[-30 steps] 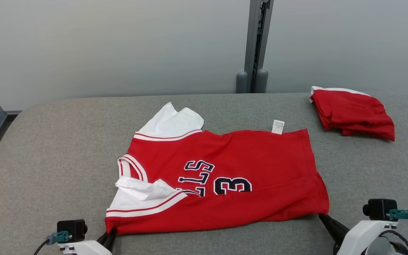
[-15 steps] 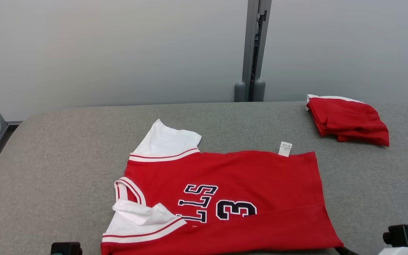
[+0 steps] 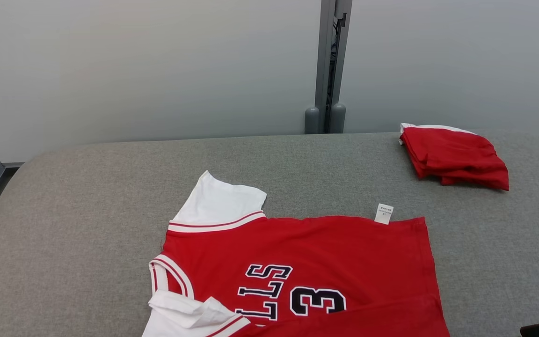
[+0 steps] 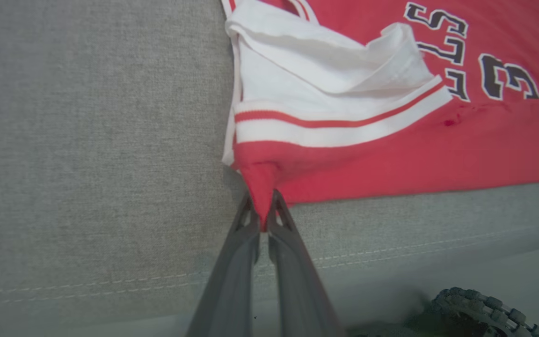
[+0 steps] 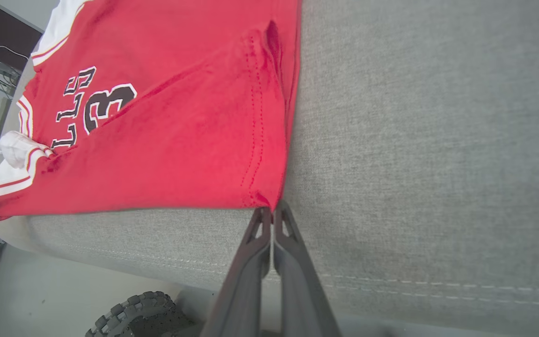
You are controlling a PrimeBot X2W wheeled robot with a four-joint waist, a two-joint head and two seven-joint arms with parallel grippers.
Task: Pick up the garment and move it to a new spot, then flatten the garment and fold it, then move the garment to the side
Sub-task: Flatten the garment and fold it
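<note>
The garment (image 3: 321, 252) is a red jersey with white sleeves and dark lettering. It lies spread on the grey table (image 3: 87, 196), and its near part is cut off by the bottom of the head view. In the left wrist view my left gripper (image 4: 262, 206) is shut on the garment (image 4: 391, 150) at the red corner below the crumpled white sleeve. My right gripper (image 5: 272, 213) is shut on the hem corner of the garment (image 5: 180, 140) close to the table's front edge. A fold runs across the cloth near that edge.
A folded red garment (image 3: 454, 157) lies at the table's back right. A grey post (image 3: 328, 70) stands against the wall behind. Below the table's stitched front edge (image 4: 110, 285) a knobbly wheel (image 4: 480, 313) shows. The same wheel type (image 5: 134, 311) shows under the right arm.
The garment has slid toward the table's near edge, away from the folded pile, and its far sleeve now lies flat. Both grippers have dropped out of the head view's bottom.
</note>
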